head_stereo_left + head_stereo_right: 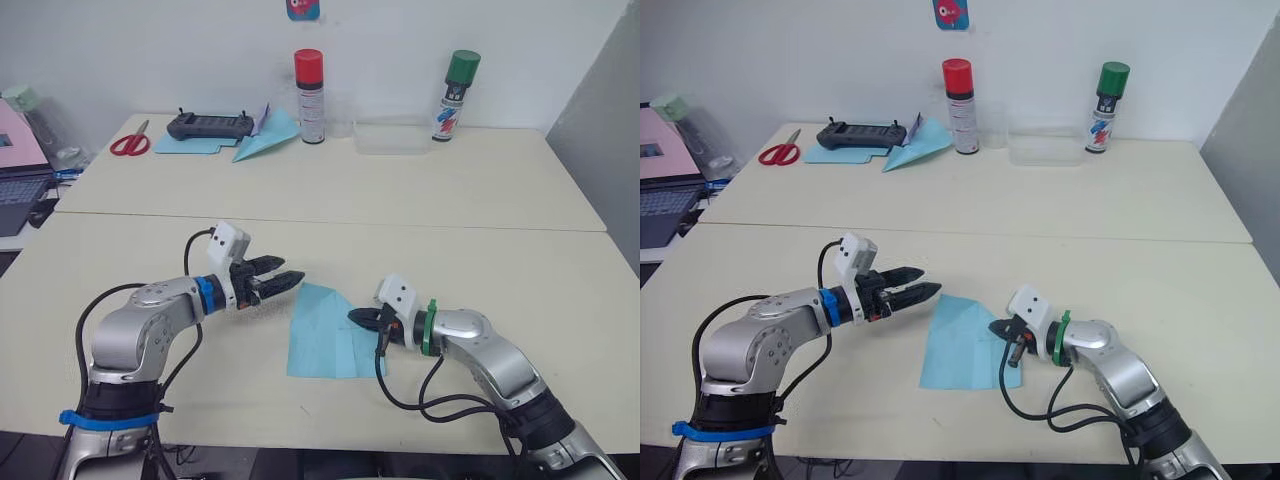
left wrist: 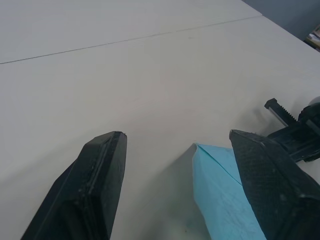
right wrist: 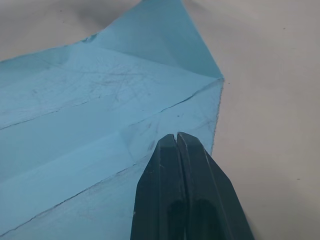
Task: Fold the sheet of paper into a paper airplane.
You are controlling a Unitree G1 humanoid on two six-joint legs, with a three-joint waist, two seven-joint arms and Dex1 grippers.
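The sheet lies flat on the near table, between the two grippers, with its pointed tip toward 12 o'clock and its long axis running from there back toward 6 o'clock, leaning slightly to 7. From the left gripper the sheet's tip is just at 3 to 4 o'clock, close but apart from it; that gripper hangs above the table with its two black fingers spread, and in its wrist view the blue point sits between and ahead of them. The right gripper is the nearer one: its fingers are pressed together and rest on the sheet's right edge, from about 3 o'clock, seemingly pinning it rather than pinching it. So the coming move looks to turn on the left gripper reaching the tip or left flap while the right holds the paper down. The paper is thin, matte, light blue, scored with several lengthwise creases, and one upper corner is already folded in to form the point; it will likely slide or buckle if pushed without the hold. The table is smooth and pale beige. At the far edge, around 11 o'clock, lie a blue dart and scissors, and two spray cans stand near 12 and 1 o'clock.
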